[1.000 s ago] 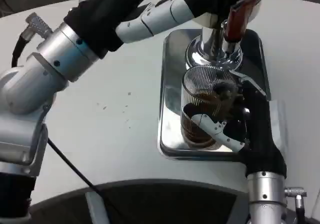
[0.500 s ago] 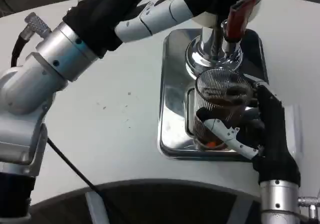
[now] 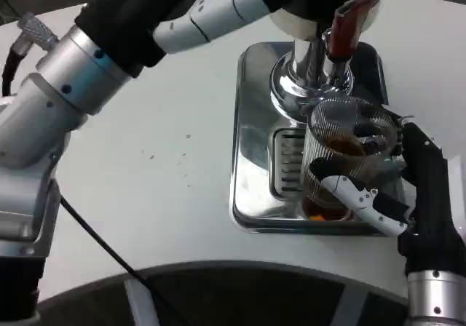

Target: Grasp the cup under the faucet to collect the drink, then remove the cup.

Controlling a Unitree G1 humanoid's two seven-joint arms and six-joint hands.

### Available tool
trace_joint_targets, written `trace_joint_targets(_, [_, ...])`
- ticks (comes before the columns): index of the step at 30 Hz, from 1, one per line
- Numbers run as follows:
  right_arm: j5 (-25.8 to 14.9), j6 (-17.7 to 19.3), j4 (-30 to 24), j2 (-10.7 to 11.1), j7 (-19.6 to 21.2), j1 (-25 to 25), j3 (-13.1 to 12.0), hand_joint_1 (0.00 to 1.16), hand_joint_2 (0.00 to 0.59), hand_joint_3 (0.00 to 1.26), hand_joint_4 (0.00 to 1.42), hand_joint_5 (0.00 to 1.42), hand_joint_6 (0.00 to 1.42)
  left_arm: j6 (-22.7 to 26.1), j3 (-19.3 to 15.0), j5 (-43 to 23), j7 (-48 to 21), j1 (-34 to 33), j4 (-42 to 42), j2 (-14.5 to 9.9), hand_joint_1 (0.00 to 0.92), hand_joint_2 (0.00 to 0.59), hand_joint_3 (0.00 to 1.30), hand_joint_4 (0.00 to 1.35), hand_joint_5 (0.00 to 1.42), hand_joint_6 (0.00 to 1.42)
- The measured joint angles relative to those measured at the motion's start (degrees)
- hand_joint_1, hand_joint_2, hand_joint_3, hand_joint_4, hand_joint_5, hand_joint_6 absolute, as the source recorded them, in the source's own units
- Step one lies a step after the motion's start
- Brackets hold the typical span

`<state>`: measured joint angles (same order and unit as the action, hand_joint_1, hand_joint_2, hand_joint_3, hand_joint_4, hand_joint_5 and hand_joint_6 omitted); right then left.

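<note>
Now my right hand (image 3: 378,188) wraps its fingers around the ribbed glass cup (image 3: 342,158), dark drink inside, held over the right side of the steel drip tray (image 3: 255,129), just beside the faucet (image 3: 313,71). My left hand (image 3: 218,9) reaches toward the dispenser top; its fingers are hidden, so I cannot tell their state

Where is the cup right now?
In the head view, the cup is at right, held by the right hand over the metal tray's front right part, just in front of the faucet.
</note>
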<state>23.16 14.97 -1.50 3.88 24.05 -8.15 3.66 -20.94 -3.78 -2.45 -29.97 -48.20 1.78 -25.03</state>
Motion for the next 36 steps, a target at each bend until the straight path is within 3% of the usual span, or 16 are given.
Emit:
trace_joint_targets(13, [-1.09, 0.04, -6.06, 1.39, -4.26, 5.86, -1.6, 0.92, 0.142, 0.77, 0.89, 1.12, 1.08, 1.67, -3.21, -1.5, 0.93, 5.79, -6.34, -1.8, 0.0, 0.128, 0.34, 0.36, 0.37, 0.36])
trace_joint_targets(21, [-1.1, 0.5, -10.57, 3.1, -7.03, 10.47, -2.7, 0.92, 0.142, 0.79, 0.89, 1.12, 1.08, 4.62, -5.32, -1.12, 2.14, 18.05, -12.77, -3.42, 0.0, 0.129, 0.33, 0.35, 0.36, 0.36])
trace_joint_targets(36, [-1.06, 0.64, -13.09, 1.79, -8.22, 12.35, -2.41, 0.91, 0.132, 0.81, 0.92, 1.15, 1.12, 7.56, -6.5, 6.32, 5.92, 32.07, -16.37, -4.86, 0.0, 0.123, 0.27, 0.24, 0.23, 0.25])
